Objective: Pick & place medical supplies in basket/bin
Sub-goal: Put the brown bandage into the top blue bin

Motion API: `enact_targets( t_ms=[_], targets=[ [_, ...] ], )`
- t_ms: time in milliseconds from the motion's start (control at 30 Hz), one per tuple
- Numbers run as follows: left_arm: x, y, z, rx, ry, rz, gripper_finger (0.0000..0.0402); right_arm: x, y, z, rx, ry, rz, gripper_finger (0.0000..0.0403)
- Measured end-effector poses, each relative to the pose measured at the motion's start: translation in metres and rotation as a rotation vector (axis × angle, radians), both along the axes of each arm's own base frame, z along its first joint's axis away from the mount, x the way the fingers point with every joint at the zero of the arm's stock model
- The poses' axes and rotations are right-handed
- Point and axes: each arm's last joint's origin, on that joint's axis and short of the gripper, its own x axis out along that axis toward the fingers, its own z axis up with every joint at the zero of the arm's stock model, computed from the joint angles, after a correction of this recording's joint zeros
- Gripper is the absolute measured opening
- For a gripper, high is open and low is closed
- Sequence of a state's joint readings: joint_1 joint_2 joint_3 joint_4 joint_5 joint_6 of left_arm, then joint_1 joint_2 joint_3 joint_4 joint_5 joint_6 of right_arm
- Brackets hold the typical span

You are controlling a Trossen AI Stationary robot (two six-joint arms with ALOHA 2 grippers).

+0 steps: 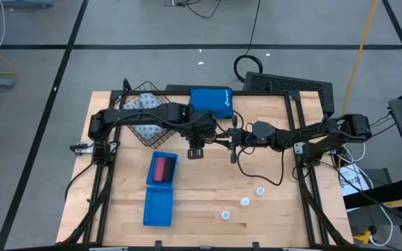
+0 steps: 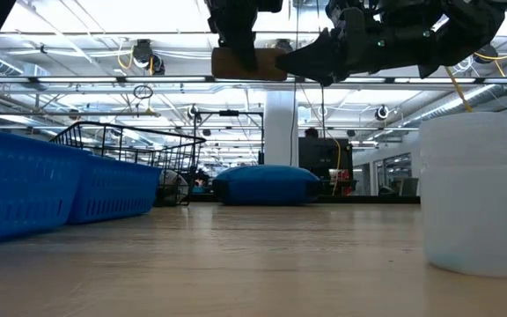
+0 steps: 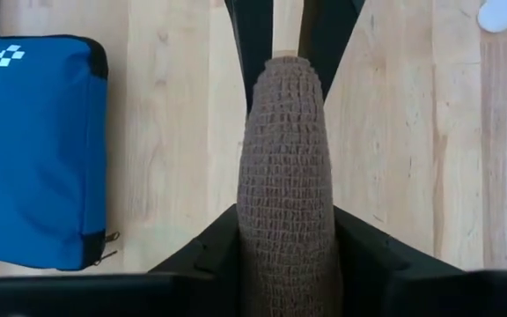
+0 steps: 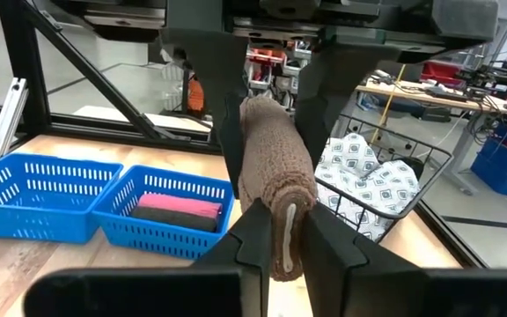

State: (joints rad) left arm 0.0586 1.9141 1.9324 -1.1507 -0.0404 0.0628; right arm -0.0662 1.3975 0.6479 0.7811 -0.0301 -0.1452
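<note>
High: left gripper (image 1: 195, 149) and right gripper (image 1: 234, 142) meet mid-table, near the pouch (image 1: 210, 101); pink roll (image 1: 162, 168) in tray (image 1: 158, 207), pack (image 1: 145, 115) in basket (image 1: 132, 132), discs (image 1: 244, 201) apart.
Low: brown roll (image 2: 246, 62) held aloft.
Left wrist: fingers (image 3: 202, 255) pinch one end.
Right wrist: fingers (image 4: 255, 231) pinch the other

2 dark arms trailing thin black cables.

Bare table (image 1: 208, 185) lies open between the blue tray (image 1: 160, 207) and the white discs (image 1: 244, 202); basket (image 1: 147, 111) and pouch (image 1: 210, 101) block the far edge.
</note>
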Motion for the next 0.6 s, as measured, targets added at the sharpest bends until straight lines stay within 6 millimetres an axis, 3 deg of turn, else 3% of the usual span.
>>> enact_targets(
  t_ms=[167, 367, 600],
  targets=[
    [-0.001, 0.002, 0.000, -0.004, 0.002, 0.045, 0.0109, 0.000, 0.000, 0.000, 0.001, 0.000, -0.007, 0.0047],
    [-0.015, -0.003, 0.011, -0.025, 0.008, 0.278, 0.0065, -0.013, -0.002, 0.013, -0.008, 0.027, -0.099, 0.0107],
    [-0.051, -0.044, 0.022, 0.008, -0.055, 0.558, 0.0064, -0.044, -0.003, 0.032, -0.019, 0.113, -0.206, 0.0162]
  ],
)
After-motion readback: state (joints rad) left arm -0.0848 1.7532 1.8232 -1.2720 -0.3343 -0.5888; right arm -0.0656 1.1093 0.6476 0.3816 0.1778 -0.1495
